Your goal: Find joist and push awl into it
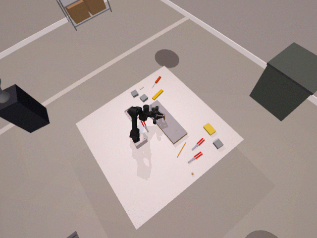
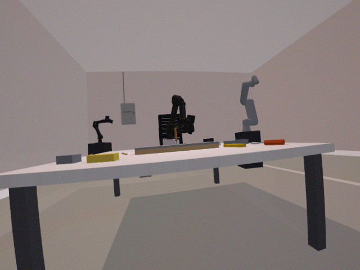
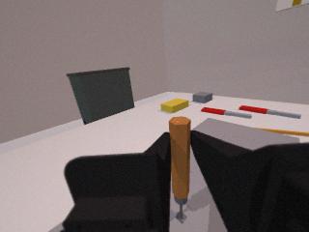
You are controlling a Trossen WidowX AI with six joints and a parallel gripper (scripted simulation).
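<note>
My gripper (image 1: 163, 116) (image 2: 176, 130) (image 3: 179, 136) is shut on the awl (image 1: 164, 118) (image 2: 175, 134) (image 3: 181, 166), gripping its orange handle. The awl is upright, point down, over the grey floor panel (image 1: 174, 128) (image 2: 185, 146) (image 3: 232, 133). Its tip is at or just above the panel's top; contact is too small to tell. The tray (image 1: 125, 111) lies behind the arm, mostly covered by it, in the top view. I cannot make out the stud finder there. The joist is hidden, and no hole is discernible.
Beyond the panel's far end lie a yellow bar (image 1: 157, 94), two grey blocks (image 1: 134, 93) (image 1: 143, 97) and a red screwdriver (image 1: 158, 79). Past the other end lie an orange rod (image 1: 181, 149), red-handled tools (image 1: 200, 142) (image 1: 197, 155), a yellow block (image 1: 209, 128) and another grey block (image 1: 218, 143).
</note>
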